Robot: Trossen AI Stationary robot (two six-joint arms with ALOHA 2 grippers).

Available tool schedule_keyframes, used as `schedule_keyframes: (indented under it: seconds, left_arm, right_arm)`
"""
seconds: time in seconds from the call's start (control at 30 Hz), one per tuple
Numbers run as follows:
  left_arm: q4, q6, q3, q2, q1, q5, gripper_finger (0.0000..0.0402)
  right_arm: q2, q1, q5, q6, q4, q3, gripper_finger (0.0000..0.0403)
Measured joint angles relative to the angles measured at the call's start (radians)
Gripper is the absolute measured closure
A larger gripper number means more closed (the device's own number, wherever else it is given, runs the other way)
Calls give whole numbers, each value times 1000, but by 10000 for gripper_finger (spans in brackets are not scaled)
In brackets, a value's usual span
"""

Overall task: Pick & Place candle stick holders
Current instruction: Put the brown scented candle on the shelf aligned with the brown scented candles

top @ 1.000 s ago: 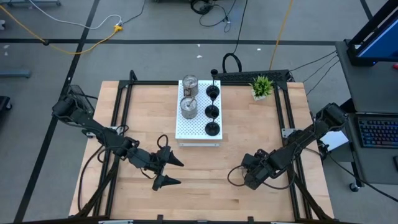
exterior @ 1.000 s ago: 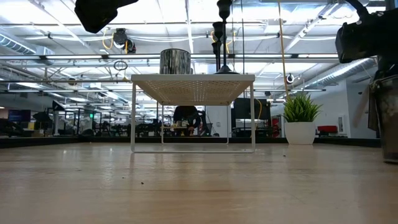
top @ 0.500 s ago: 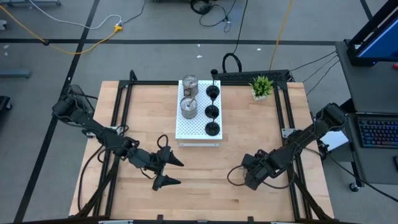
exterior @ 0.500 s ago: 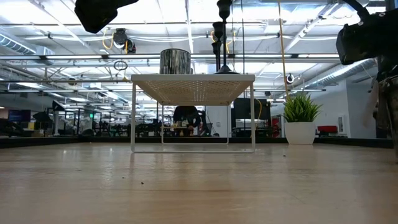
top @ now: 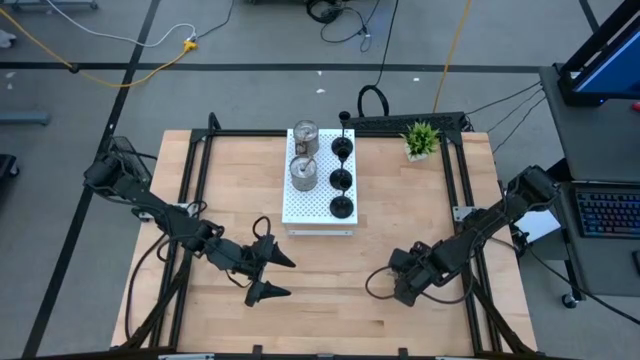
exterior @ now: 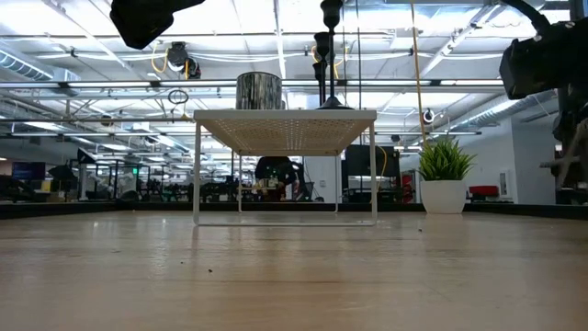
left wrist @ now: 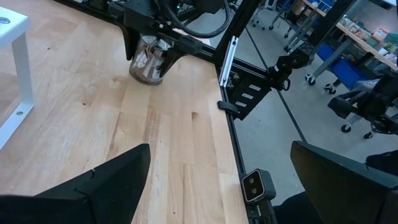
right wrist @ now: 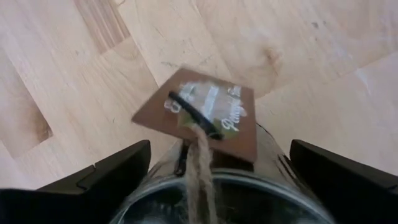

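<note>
Two silver candle stick holders (top: 303,155) and three black ones (top: 341,180) stand on a white perforated stand (top: 318,222) at the table's far middle. A third silver holder (left wrist: 148,59) stands upright on the wood near the table's right front, with a brown tag (right wrist: 199,115) on twine. My right gripper (top: 403,285) points down over it, jaws wide, one finger on each side of its wall. My left gripper (top: 290,278) hovers open near the table's front middle, holding nothing. My right gripper comes at the silver holder from above, with its fingers (left wrist: 132,40) flanking the holder's upper wall (left wrist: 144,50). Whether they touch the wall I cannot tell. The holder stands with its base on the table.
A small green potted plant (top: 421,138) stands at the far right corner. Black frame rails (top: 455,180) run along the table's sides. Bare wood lies between the two grippers and in front of the stand.
In the low view the silver holder at my right gripper has gone out past the picture's right edge, toward the table's right. The gripper's body has shifted slightly the same way.
</note>
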Motion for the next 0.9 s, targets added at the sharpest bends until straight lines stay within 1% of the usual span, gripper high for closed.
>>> schedule_keyframes:
  seconds: [0.1,0.17,0.4,0.67,0.9]
  left_arm:
    - [-6,0,0,0,0,0,7]
    - [-13,-1,0,0,0,0,7]
    - [-28,-5,0,0,0,0,7]
    - [-27,-1,0,0,0,0,7]
    - [-27,-1,0,0,0,0,7]
  right_arm:
    - [0,7,1,5,0,0,12]
    - [0,13,5,15,6,-10,8]
    - [-4,49,12,83,61,-60,7]
    - [-4,62,9,83,70,-61,7]
    - [-66,62,4,56,47,-64,7]
